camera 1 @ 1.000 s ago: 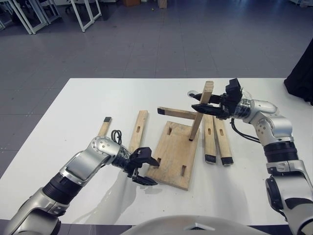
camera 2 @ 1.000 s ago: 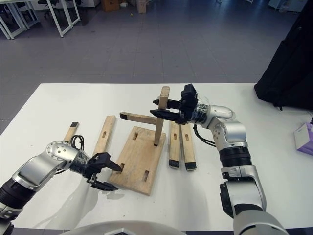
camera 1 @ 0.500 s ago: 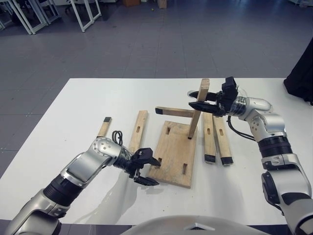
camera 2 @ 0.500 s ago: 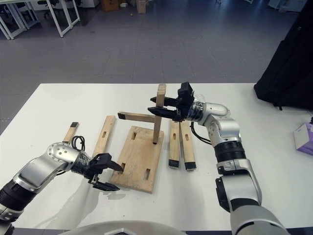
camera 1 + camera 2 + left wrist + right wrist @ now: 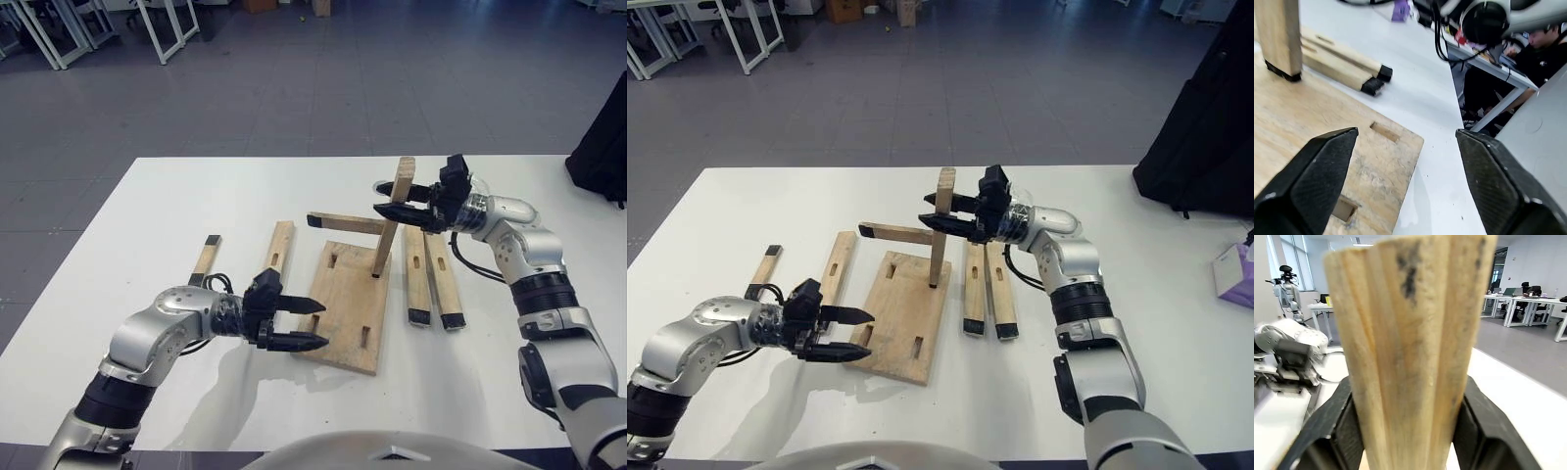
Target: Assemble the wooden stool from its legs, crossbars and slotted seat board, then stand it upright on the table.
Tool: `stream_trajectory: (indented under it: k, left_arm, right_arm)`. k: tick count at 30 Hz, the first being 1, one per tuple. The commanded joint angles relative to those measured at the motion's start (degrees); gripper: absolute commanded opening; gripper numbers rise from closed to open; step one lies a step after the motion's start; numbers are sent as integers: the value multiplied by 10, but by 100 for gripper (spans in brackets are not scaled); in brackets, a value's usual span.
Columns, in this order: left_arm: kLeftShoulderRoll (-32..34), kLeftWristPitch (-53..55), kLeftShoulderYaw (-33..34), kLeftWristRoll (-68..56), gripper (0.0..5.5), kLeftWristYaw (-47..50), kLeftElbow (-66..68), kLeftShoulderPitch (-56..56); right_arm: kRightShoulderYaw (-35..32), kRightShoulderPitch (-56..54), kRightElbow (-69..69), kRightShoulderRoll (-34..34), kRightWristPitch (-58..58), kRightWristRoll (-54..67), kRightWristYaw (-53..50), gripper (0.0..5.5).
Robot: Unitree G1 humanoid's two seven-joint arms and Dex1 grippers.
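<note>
Two pincers over a white worktop. Flat near the middle, a little toward the near edge: slotted seat board. Planted in a slot at the board's far right part: one leg, standing tilted, with a crossbar jutting from it toward the left edge. Clamped around the leg's upper part, reaching in from the right edge: right pincer, closed on the wood. Low at the board's near left corner: left pincer, fingers spread wide, holding nothing. Just beside the board toward the right edge: two loose legs, lying side by side. Toward the left edge: a slotted bar, then a shorter piece with a black tip.
</note>
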Motion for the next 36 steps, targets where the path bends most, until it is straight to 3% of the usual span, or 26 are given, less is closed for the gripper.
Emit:
stream_trajectory:
  k: [1, 10, 17, 22, 29, 36]
  left_arm:
    - [-6, 12, -8, 9, 369, 19, -6, -16]
    - [-31, 3, -46, 63, 369, 63, 20, -36]
    - [-60, 13, -54, 91, 369, 114, 23, -44]
    - [-37, 27, -106, 154, 369, 128, 40, -49]
    - [-31, 41, -145, 179, 369, 126, 63, -37]
    - [-23, 35, -152, 182, 369, 119, 68, -34]
  right_arm:
    - [0, -7, 11, 1, 11, -19, 2, 299]
    - [-33, -21, -13, 0, 15, -18, -18, 468]
    - [-150, -16, -215, -17, 112, 106, -89, 468]
    - [-232, -52, -306, -13, 161, 205, -176, 468]
    - [-213, -84, -334, 13, 117, 158, -274, 468]
    - [-203, -196, -290, 36, 98, 146, -334, 468]
